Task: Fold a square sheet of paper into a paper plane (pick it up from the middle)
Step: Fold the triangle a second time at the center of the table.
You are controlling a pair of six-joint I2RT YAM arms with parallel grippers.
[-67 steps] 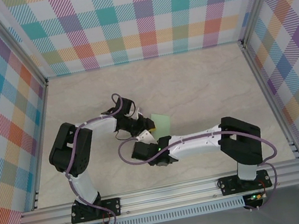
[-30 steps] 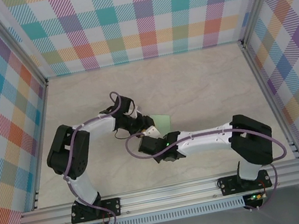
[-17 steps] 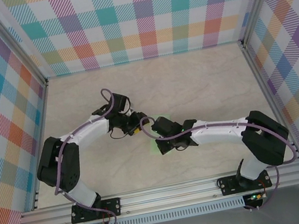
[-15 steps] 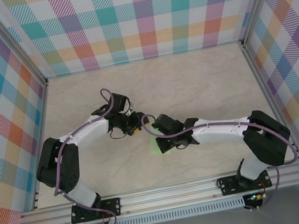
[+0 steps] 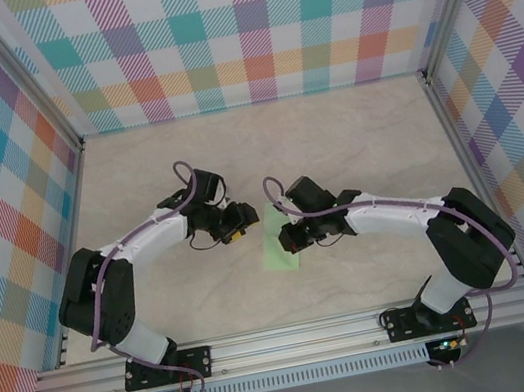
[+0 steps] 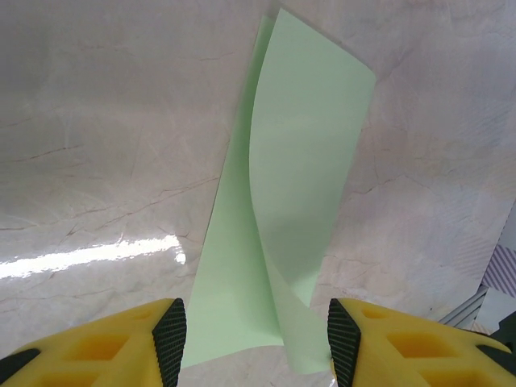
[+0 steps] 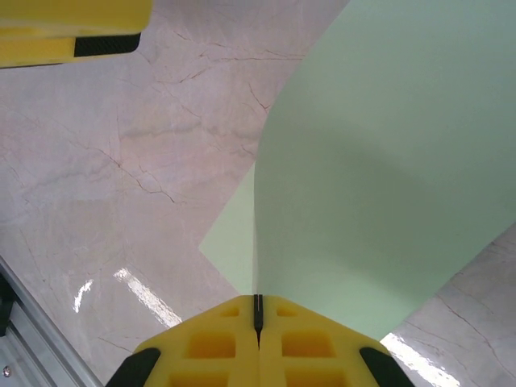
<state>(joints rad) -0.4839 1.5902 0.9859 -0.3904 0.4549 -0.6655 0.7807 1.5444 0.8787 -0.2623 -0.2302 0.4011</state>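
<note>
The square sheet of paper (image 5: 278,252) is pale mint green and lies bent over itself on the marble table between the two arms. In the right wrist view one edge of the sheet (image 7: 387,185) rises from my right gripper (image 7: 258,310), which is shut on it. From above, the right gripper (image 5: 289,239) sits at the sheet's far right side. My left gripper (image 5: 244,222) is open just left of the sheet. Through the left wrist camera the curled sheet (image 6: 298,177) lies ahead of the left gripper (image 6: 254,347), its near corner by the right pad (image 6: 343,343).
Bare marble tabletop (image 5: 363,137) spreads all round the arms. Plaid walls (image 5: 252,25) with aluminium posts close the back and both sides. A metal rail (image 5: 297,337) runs along the near edge by the arm bases. The left gripper's yellow finger (image 7: 72,32) shows at the right wrist view's top left.
Both arms have drawn apart and moved toward the back. The right gripper has closed on an edge of the sheet. The left gripper now stands beside the sheet, slightly wider open.
</note>
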